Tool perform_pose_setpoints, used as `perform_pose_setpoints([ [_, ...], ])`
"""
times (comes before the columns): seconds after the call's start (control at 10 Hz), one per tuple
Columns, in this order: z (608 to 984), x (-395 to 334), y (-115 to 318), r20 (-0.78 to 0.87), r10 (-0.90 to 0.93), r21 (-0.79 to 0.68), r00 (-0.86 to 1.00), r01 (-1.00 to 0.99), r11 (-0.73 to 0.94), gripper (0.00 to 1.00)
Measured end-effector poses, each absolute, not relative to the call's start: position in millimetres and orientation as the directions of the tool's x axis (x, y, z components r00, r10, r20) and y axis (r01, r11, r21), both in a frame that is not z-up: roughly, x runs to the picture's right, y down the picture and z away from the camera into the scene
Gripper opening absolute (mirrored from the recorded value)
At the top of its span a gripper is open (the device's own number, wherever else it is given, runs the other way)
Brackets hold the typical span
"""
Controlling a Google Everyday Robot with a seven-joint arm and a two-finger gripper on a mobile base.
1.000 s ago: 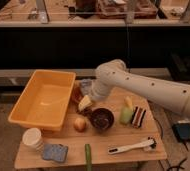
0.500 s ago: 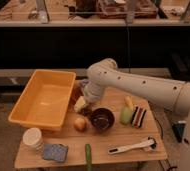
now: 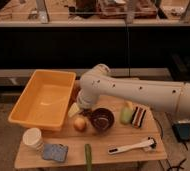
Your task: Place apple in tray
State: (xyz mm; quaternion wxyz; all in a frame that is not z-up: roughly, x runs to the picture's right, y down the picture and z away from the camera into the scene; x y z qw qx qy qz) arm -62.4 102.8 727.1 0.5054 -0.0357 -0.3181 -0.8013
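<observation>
Alongside the tray (image 3: 43, 95), its length receding, hand (image 3: 74, 110) hangs by apple (image 3: 79, 123).

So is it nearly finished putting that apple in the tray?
Not yet. Nothing looks done: the apple sits on the table beside the bowl, outside the tray. In hand: the gripper, jaws open, hovers just beside the apple. Left: grab, lift, drop in.
</observation>
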Motion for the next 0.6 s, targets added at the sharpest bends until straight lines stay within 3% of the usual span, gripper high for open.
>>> perform_pose_setpoints([
  [0.4, 738, -101, 117, 0.381, -0.755, 0.474, -0.533, 0.814, -0.336, 0.80],
  [0.6, 769, -102, 127, 0.421, -0.742, 0.459, -0.522, 0.828, -0.322, 0.73],
])
